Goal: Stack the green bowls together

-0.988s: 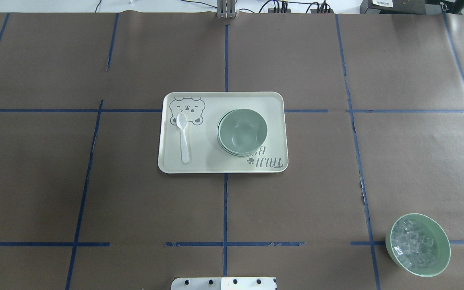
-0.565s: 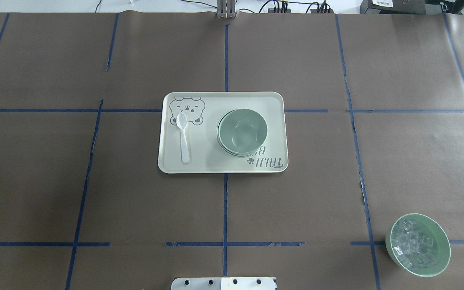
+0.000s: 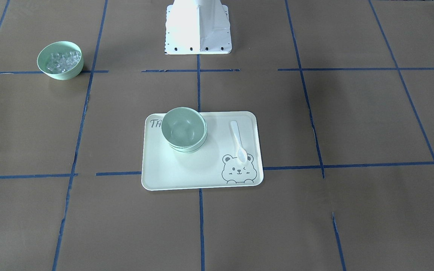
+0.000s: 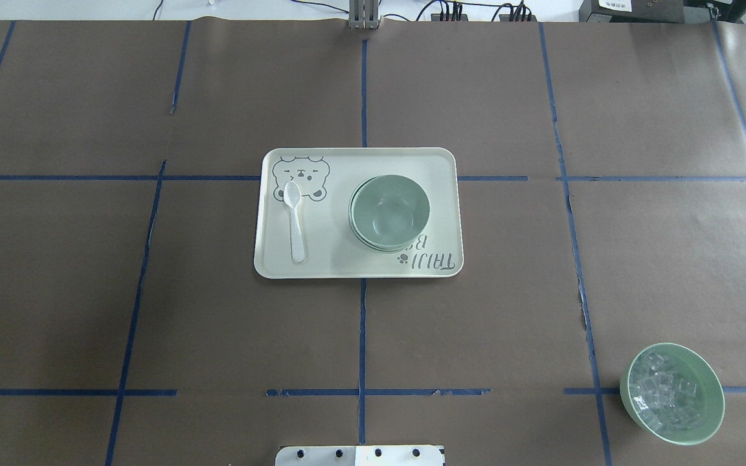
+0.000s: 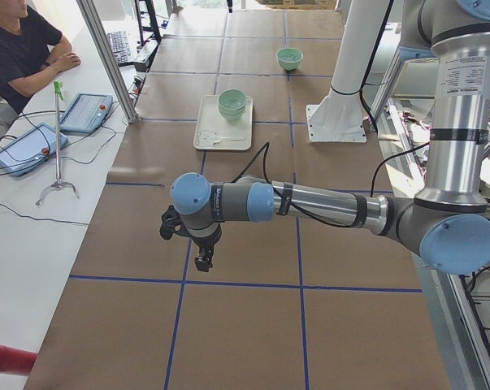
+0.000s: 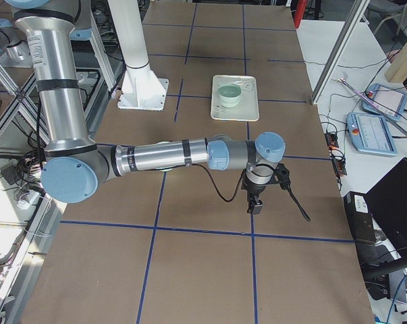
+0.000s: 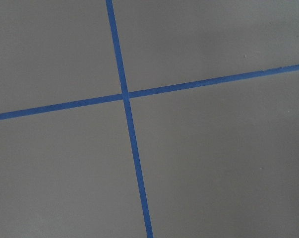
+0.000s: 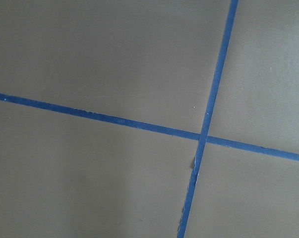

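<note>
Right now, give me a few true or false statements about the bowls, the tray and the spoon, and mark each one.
1. The green bowls are nested in one stack on the tray. True.
2. The white spoon lies inside the top bowl. False: it lies on the tray beside the stack, its head on the bear drawing.
3. The bowl of clear cubes stands on the tray. False: it stands on the table, far from the tray.
4. The left arm and the right arm are both away from the tray. True.
</note>
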